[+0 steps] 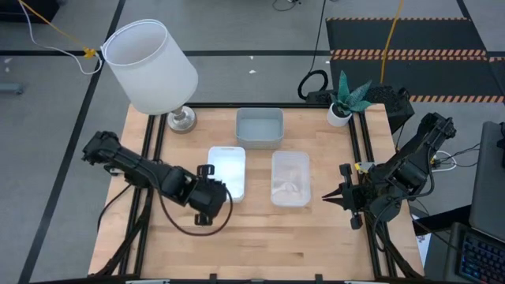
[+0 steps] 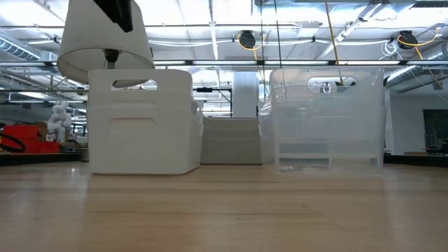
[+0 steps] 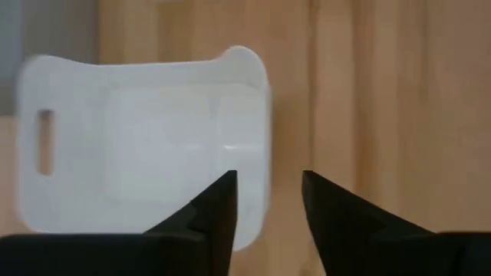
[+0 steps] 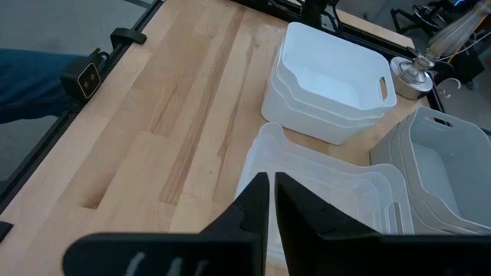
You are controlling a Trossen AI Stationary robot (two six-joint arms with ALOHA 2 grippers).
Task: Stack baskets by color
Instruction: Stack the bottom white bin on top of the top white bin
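Three stacks of baskets stand on the wooden table. Three nested white baskets (image 1: 226,171) are left of centre. Clear baskets (image 1: 289,178) stand to their right. Grey-blue baskets (image 1: 259,126) sit behind both, toward the far edge. My left gripper (image 3: 268,180) hangs open above the white stack's left rim (image 3: 253,153), pointing steeply down and touching nothing; in the high view it (image 1: 208,180) is at the stack's near left corner. My right gripper (image 1: 331,196) waits shut, just right of the clear stack (image 4: 330,192), with nothing between its fingers.
A lamp with a big white shade (image 1: 150,67) and a metal foot (image 1: 181,120) stands at the far left. A small plant in a white pot (image 1: 341,109) stands at the far right corner. Bare wood (image 1: 260,244) stretches along the near edge.
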